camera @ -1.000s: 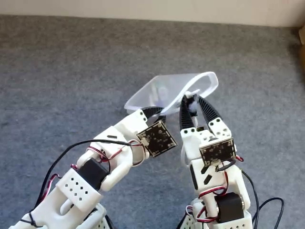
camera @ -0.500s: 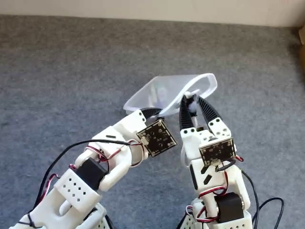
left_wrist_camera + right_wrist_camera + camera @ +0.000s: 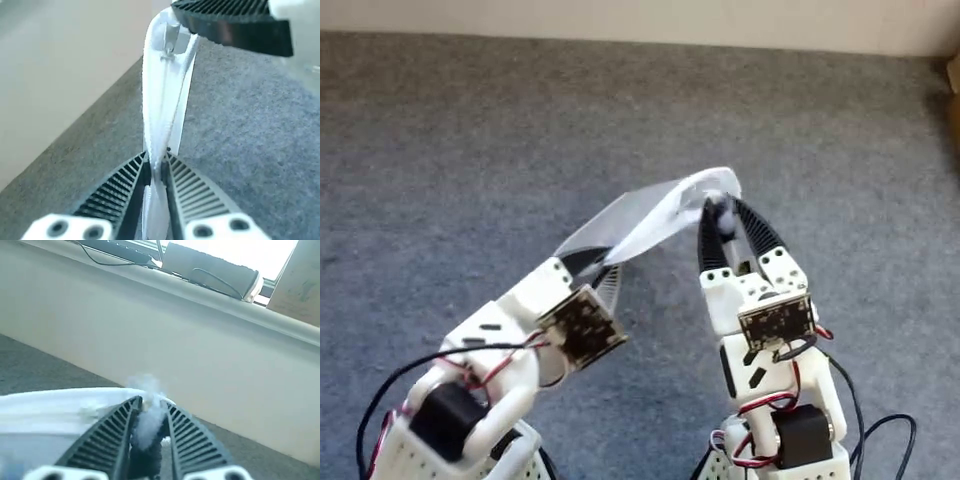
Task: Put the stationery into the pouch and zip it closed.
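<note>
In the high view, the pouch [image 3: 642, 214], a see-through whitish sleeve, is hanging just above the centre of the frame, off the grey, carpet-like bench [image 3: 460, 130]. It is stretching as a narrow band from lower left up to upper right, and only the left arm is holding it.

The left tool [image 3: 588, 263] is coming in from the lower left corner and is gripping the pouch's lower end. In the left wrist view, the left tool [image 3: 156, 167] is sitting at bottom centre with its ribbed black fingers [image 3: 117, 192] clenched on the pouch's edge. From there the pouch [image 3: 162, 100] is running straight up the middle of the frame, edge on. Its metal zipper slider [image 3: 168, 42] is lying near the top, just beside a black finger [image 3: 225, 20] of the other arm.

The right tool [image 3: 720, 204] is rising from the bottom right of the high view and is pinching an item at the pouch's upper end, with a white fluffy tuft [image 3: 724, 222] showing between its fingers. In the right wrist view, the right tool [image 3: 150, 405] is closing on that tuft [image 3: 146, 426] at bottom centre, the pouch [image 3: 45, 407] is spreading to the lower left, and a pale wall [image 3: 175, 340] is filling the background.

What the pouch is holding cannot be made out.
</note>
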`<state>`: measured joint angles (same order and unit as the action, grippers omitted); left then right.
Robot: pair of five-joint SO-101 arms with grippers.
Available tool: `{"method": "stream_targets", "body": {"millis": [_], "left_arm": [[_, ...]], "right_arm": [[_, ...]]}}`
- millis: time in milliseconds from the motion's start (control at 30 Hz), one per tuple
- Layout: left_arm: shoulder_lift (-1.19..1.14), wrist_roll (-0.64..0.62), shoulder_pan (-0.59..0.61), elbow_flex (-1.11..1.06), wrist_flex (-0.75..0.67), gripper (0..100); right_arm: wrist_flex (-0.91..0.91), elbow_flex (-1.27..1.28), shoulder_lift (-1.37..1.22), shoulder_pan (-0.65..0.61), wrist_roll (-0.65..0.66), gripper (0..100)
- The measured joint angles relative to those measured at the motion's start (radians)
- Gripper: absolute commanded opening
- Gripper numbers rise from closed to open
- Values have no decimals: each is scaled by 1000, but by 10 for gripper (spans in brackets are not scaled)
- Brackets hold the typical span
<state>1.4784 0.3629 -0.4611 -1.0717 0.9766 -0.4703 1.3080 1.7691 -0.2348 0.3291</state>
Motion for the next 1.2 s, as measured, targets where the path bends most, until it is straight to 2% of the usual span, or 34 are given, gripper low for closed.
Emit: {"method": "stream_targets", "body": {"millis": [100, 333, 500, 667, 933, 1067, 1200], "left_arm": [[91, -2, 23, 0, 89, 7], [281, -3, 71, -2, 258, 7], [341, -2, 78, -58, 261, 7], [342, 0, 78, -94, 209, 7], [342, 0, 78, -94, 199, 7], [342, -6, 78, -94, 199, 7], [342, -25, 78, -94, 199, 7]], "right_arm": [[18, -3, 11, 48, 6, 4], [23, -3, 11, 64, 12, 4], [21, -3, 9, 64, -9, 14], [-115, -23, 2, 58, -143, 157], [-474, -183, 14, -190, -193, 180], [-505, -196, 14, -298, -193, 181], [-494, -196, 14, -347, -193, 181]]}}
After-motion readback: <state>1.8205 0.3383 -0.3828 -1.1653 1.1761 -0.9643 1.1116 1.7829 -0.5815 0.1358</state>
